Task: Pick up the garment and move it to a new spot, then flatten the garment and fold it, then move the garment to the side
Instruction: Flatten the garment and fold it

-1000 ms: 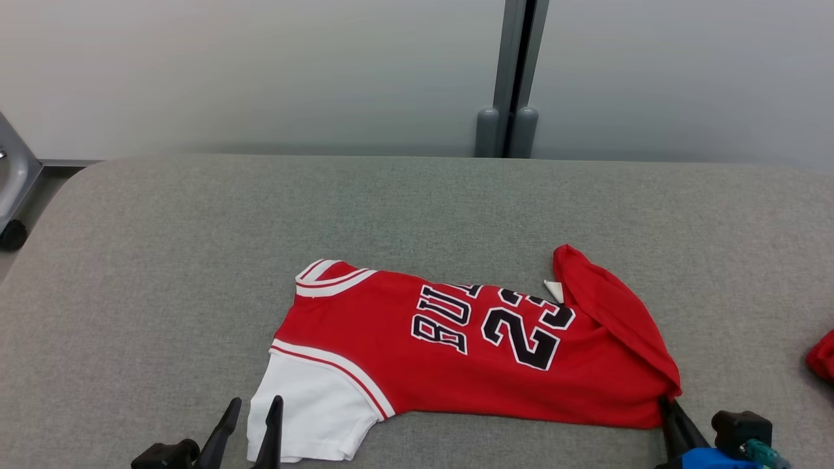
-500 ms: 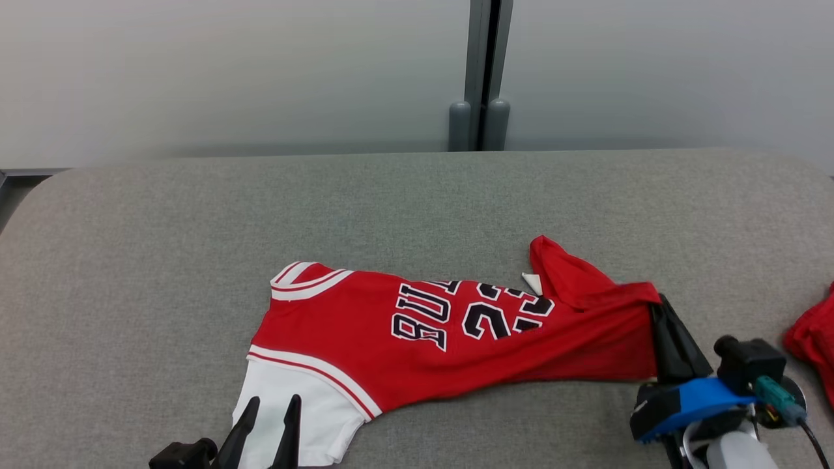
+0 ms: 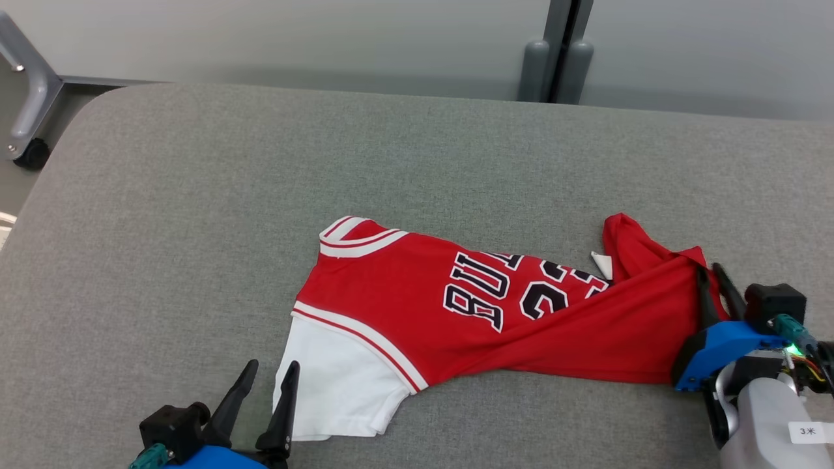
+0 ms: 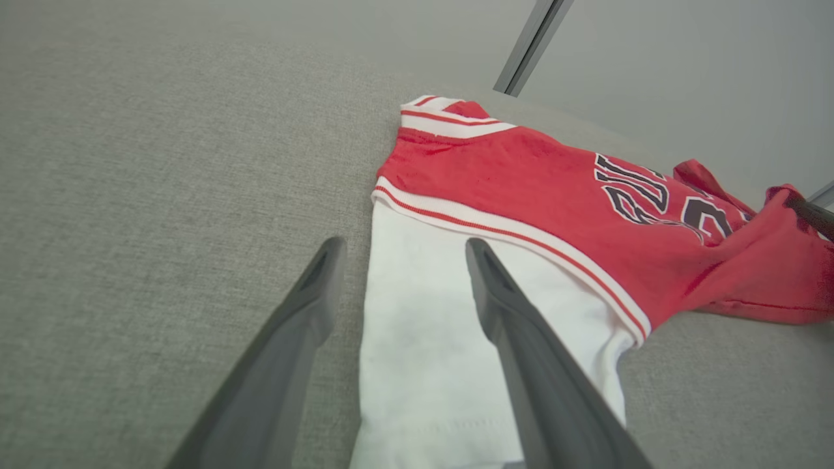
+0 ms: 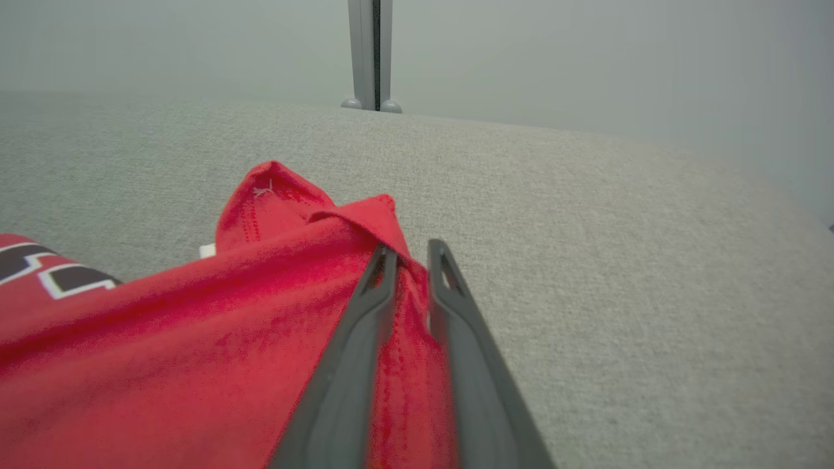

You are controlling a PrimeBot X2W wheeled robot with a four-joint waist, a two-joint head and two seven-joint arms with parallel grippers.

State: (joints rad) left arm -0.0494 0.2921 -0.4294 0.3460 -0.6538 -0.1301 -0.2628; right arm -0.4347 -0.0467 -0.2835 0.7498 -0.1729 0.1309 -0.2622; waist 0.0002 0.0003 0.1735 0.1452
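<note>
A red jersey [image 3: 495,312] with black lettering and a white sleeve [image 3: 332,384] lies across the grey padded table [image 3: 195,195]. My right gripper [image 3: 711,277] is shut on the jersey's right hem and holds that edge lifted and pulled over the body; the red cloth [image 5: 410,306] is pinched between its fingers. At the lower left my left gripper [image 3: 268,378] stands open, its fingertips on either side of the sleeve's left edge [image 4: 397,260], just above the cloth.
The table's rounded far-left corner [image 3: 85,104] drops to the floor, where a grey frame leg with a caster [image 3: 26,153] stands. A grey wall with a vertical post [image 3: 560,45] runs behind the table.
My right gripper has lifted the hem and carried it up and over the jersey's right side, hiding part of the number. The camera has shifted. The left gripper stays open by the sleeve.
</note>
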